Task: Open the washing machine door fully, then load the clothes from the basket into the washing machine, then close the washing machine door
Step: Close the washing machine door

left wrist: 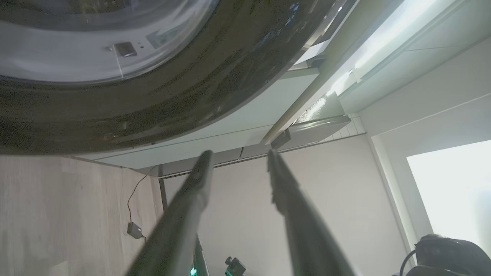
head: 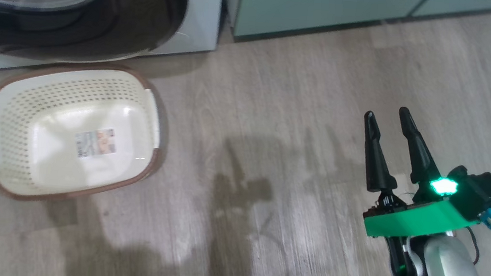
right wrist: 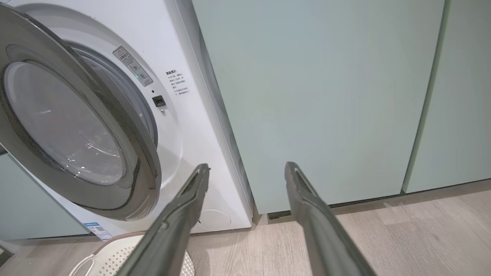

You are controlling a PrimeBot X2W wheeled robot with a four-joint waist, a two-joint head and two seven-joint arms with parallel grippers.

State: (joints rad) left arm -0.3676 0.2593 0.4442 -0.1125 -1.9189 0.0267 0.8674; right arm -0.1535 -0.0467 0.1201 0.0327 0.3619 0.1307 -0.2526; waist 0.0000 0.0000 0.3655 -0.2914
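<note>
The washing machine (right wrist: 191, 115) stands at the left of the right wrist view. The washing machine door (right wrist: 76, 126) is swung partway out from its front, and its black rim (head: 140, 17) shows at the head view's top left. Below it, the basket (head: 72, 132) sits on the floor with a bare bottom and a label sticker. The clothes are out of view. My left gripper (left wrist: 239, 153) is open with nothing between its fingers, close under the door's black rim (left wrist: 172, 96). My right gripper (head: 389, 117) is open and empty over the floor, far right of the basket.
Pale green cabinets (right wrist: 326, 96) stand right of the washer and run along the head view's top (head: 327, 12). A small round white flap (right wrist: 215, 219) sits low on the washer front. Wood floor (head: 272, 136) lies between the basket and my right arm. A cable with a small adapter (left wrist: 134, 230) lies on the floor.
</note>
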